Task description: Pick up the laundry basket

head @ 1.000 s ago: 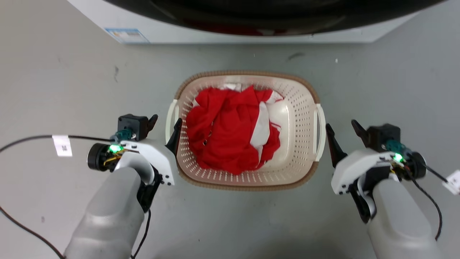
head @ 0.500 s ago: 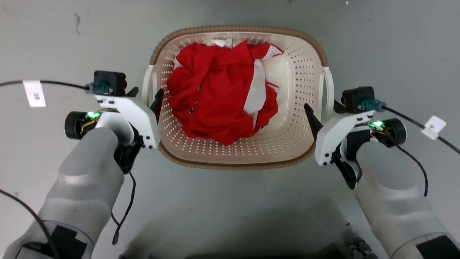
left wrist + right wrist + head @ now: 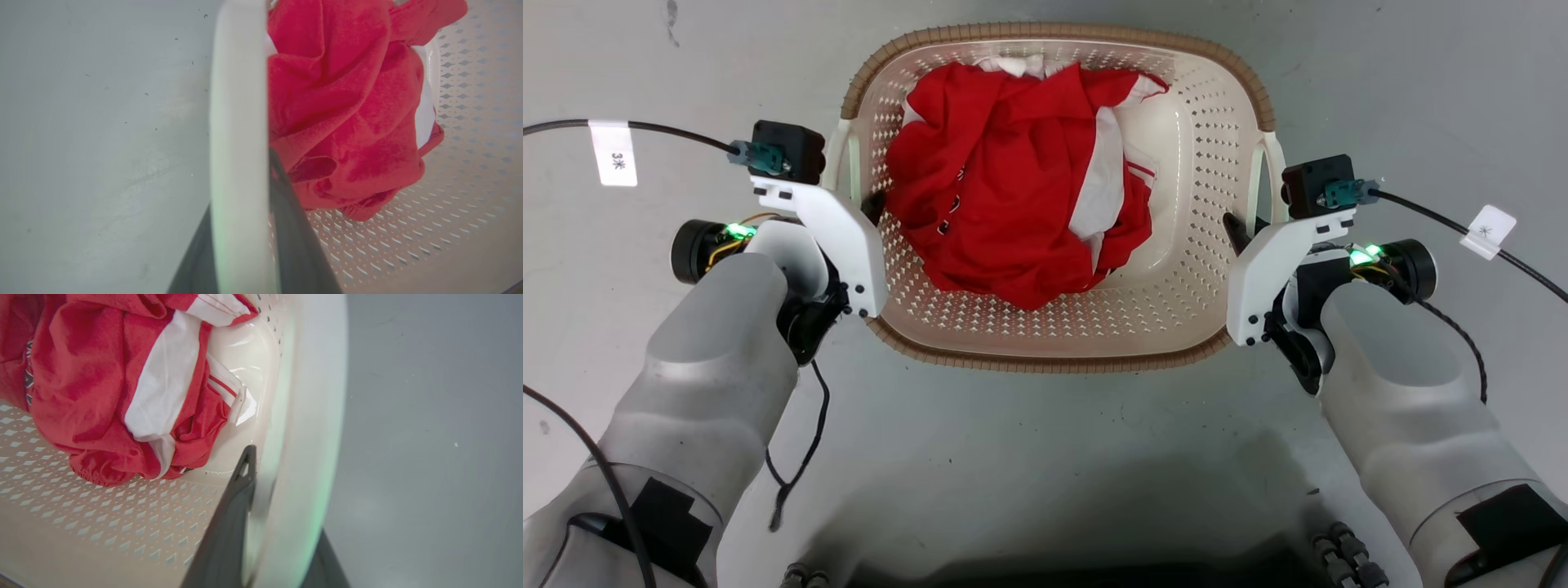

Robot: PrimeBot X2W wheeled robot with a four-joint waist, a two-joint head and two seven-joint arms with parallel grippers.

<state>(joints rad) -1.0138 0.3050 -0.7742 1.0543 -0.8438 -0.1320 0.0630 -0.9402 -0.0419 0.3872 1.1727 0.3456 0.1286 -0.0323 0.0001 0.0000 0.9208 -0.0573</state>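
Cream perforated plastic laundry basket (image 3: 1192, 269) w/ brown woven-look rim stands on grey floor (image 3: 1045, 457), between the arms. Left gripper (image 3: 858, 204) and right gripper (image 3: 1258, 224) each straddle a white side handle. Whether they squeeze it, I cannot tell. Approach looks done, the lift is left.

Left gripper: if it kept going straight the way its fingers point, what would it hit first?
Likely the white handle of the laundry basket, which the left gripper straddles; its inner finger would probably press into the red clothes next. Depth is unclear.
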